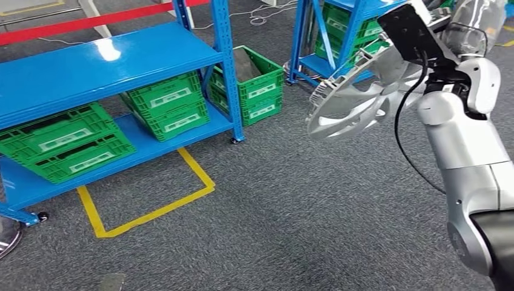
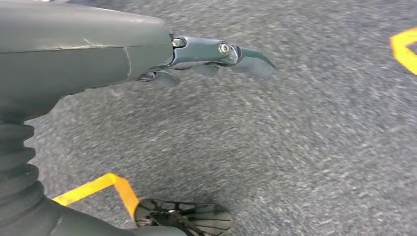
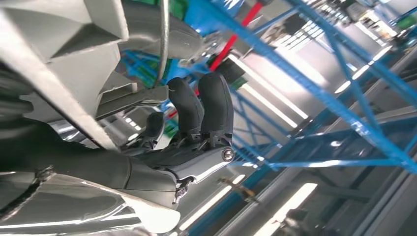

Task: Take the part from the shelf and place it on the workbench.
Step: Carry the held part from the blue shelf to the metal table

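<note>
The part is a silver, spoked, wheel-like disc (image 1: 354, 100), held up in the air at the right of the head view. My right hand (image 1: 418, 33) grips its rim, on a raised arm. In the right wrist view the dark fingers (image 3: 201, 108) curl round the pale edge of the part (image 3: 59, 64). My left hand (image 2: 216, 54) hangs over the grey carpet with its fingers stretched out and nothing in it.
A blue shelf (image 1: 103, 57) with green crates (image 1: 166, 103) stands at the left, and a second blue rack (image 1: 315, 42) behind the part. More green crates (image 1: 251, 85) sit between them. Yellow tape (image 1: 151, 209) marks the carpet.
</note>
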`<act>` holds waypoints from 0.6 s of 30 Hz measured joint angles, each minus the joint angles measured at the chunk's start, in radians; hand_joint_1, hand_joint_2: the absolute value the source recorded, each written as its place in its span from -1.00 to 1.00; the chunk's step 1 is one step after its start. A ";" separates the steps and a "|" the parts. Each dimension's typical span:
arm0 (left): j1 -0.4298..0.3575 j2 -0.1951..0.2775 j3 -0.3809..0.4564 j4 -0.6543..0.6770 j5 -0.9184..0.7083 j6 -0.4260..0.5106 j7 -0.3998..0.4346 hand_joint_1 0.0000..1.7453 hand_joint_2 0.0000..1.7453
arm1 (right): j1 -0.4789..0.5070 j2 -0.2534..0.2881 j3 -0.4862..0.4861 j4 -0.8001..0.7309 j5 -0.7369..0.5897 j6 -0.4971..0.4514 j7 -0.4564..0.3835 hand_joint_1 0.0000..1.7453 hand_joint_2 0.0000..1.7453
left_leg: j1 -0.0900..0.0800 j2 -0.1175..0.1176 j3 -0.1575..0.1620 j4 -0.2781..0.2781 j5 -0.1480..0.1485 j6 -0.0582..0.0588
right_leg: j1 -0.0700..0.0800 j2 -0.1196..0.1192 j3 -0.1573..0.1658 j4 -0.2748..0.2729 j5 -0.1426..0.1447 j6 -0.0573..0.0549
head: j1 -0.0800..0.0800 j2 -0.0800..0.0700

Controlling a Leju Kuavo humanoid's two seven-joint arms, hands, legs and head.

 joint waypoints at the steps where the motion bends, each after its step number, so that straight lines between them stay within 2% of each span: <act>1: 0.000 0.002 0.000 0.000 0.000 0.000 0.000 -1.00 1.00 | 0.000 0.000 0.000 0.000 -0.001 0.000 0.000 1.00 1.00 | 0.001 -0.025 0.029 -0.065 0.033 0.008 | -0.001 0.012 -0.001 0.001 0.000 0.001 | 0.000 0.000; 2: 0.001 0.003 0.000 0.000 0.000 0.000 0.000 -1.00 1.00 | -0.002 0.000 0.000 0.001 -0.002 0.000 0.000 1.00 1.00 | 0.002 -0.050 0.054 -0.122 0.059 0.014 | -0.002 0.024 -0.003 0.003 0.002 0.004 | 0.001 0.000; 3: 0.001 0.004 0.000 0.000 0.000 0.000 0.000 -1.00 1.00 | -0.003 0.000 0.000 0.002 -0.002 0.001 0.001 1.00 1.00 | 0.002 -0.069 0.072 -0.163 0.069 0.020 | -0.005 0.036 -0.008 0.004 0.004 0.009 | 0.000 0.000; 4: 0.001 0.005 0.000 0.000 -0.001 0.000 0.000 -1.00 1.00 | -0.003 -0.001 0.000 0.003 -0.002 0.002 0.002 1.00 1.00 | 0.002 -0.080 0.079 -0.181 0.067 0.023 | -0.009 0.048 -0.014 0.004 0.008 0.016 | 0.000 0.000; 6: -0.001 0.003 0.000 0.000 -0.002 -0.001 0.000 -1.00 1.00 | -0.003 -0.007 -0.002 0.006 -0.004 0.007 0.004 1.00 1.00 | 0.001 -0.061 0.084 -0.199 0.065 0.026 | -0.014 0.068 -0.026 0.002 0.016 0.031 | -0.003 0.000; 7: -0.002 0.003 0.000 0.000 -0.002 -0.002 0.000 -1.00 1.00 | -0.003 -0.012 -0.004 0.007 -0.005 0.010 0.005 1.00 1.00 | 0.003 -0.048 0.086 -0.206 0.068 0.029 | -0.013 0.057 -0.033 0.005 0.013 0.036 | -0.002 0.000; 8: -0.003 0.003 0.000 0.000 -0.002 -0.003 0.000 -1.00 1.00 | -0.005 -0.016 -0.005 0.010 -0.006 0.012 0.006 1.00 1.00 | 0.005 -0.036 0.089 -0.213 0.072 0.032 | -0.011 0.033 -0.044 0.024 0.000 0.040 | 0.003 0.000; 10: -0.003 0.004 0.000 0.000 -0.003 -0.005 0.000 -1.00 1.00 | -0.011 -0.021 -0.007 0.015 -0.009 0.017 0.008 1.00 1.00 | 0.008 -0.011 0.092 -0.220 0.077 0.036 | -0.009 -0.029 -0.093 0.122 -0.052 0.048 | 0.012 0.000; 12: 0.000 0.003 0.000 0.000 -0.004 -0.006 0.000 -1.00 1.00 | -0.011 -0.022 -0.007 0.023 -0.012 0.020 0.010 1.00 1.00 | 0.008 0.015 0.090 -0.220 0.076 0.038 | -0.012 -0.051 -0.150 0.245 -0.099 0.057 | 0.016 0.000; 13: 0.000 0.003 0.000 0.000 -0.004 -0.006 0.000 -1.00 1.00 | -0.010 -0.023 -0.007 0.027 -0.013 0.021 0.011 1.00 1.00 | 0.008 0.029 0.090 -0.220 0.076 0.038 | -0.014 -0.055 -0.161 0.270 -0.101 0.061 | 0.016 0.000; 14: 0.000 0.003 0.000 0.000 -0.004 -0.007 0.000 -1.00 1.00 | -0.009 -0.024 -0.007 0.031 -0.014 0.024 0.012 1.00 1.00 | 0.008 0.041 0.090 -0.219 0.075 0.036 | -0.016 -0.059 -0.153 0.257 -0.085 0.063 | 0.016 0.000; 15: 0.000 0.002 0.000 0.000 -0.004 -0.007 0.000 -1.00 1.00 | -0.009 -0.026 -0.007 0.034 -0.015 0.026 0.012 1.00 1.00 | 0.008 0.053 0.091 -0.219 0.074 0.034 | -0.017 -0.068 -0.123 0.205 -0.057 0.064 | 0.016 0.000; 16: -0.001 0.002 0.000 0.000 -0.003 -0.008 0.000 -1.00 1.00 | -0.009 -0.026 -0.008 0.037 -0.016 0.027 0.013 1.00 1.00 | 0.007 0.064 0.093 -0.218 0.071 0.030 | -0.016 -0.090 -0.083 0.132 -0.029 0.065 | 0.016 0.000; 18: -0.001 0.003 0.001 0.000 0.000 -0.010 -0.001 -1.00 1.00 | -0.014 -0.027 -0.008 0.042 -0.019 0.029 0.013 1.00 1.00 | -0.001 0.083 0.093 -0.214 0.066 0.021 | -0.008 -0.136 -0.019 0.021 0.000 0.055 | 0.018 0.000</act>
